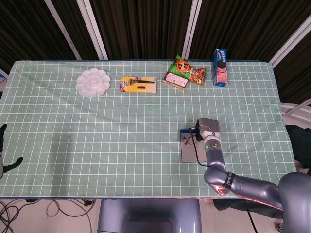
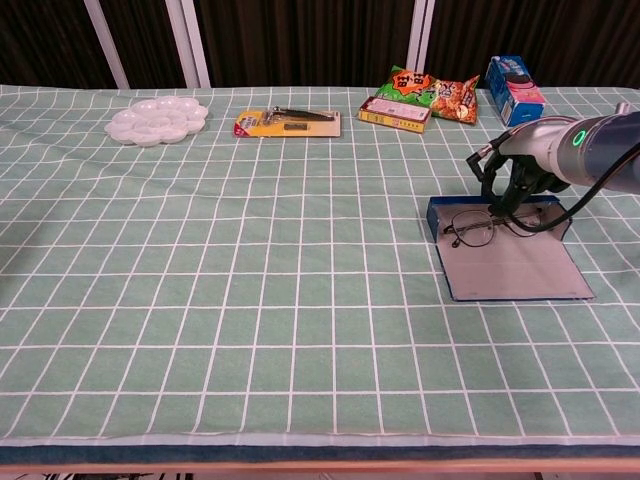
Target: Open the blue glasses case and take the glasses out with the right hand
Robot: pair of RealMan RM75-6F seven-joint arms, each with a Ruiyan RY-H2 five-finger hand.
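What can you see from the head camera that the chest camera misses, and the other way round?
Only the head view shows the left hand, dark at the table's left edge, and the right arm running back toward the robot. Only the chest view shows the glasses plainly, lying in the open blue glasses case, with the right hand at their far end. Both share the white palette, the snack bag and the carton.
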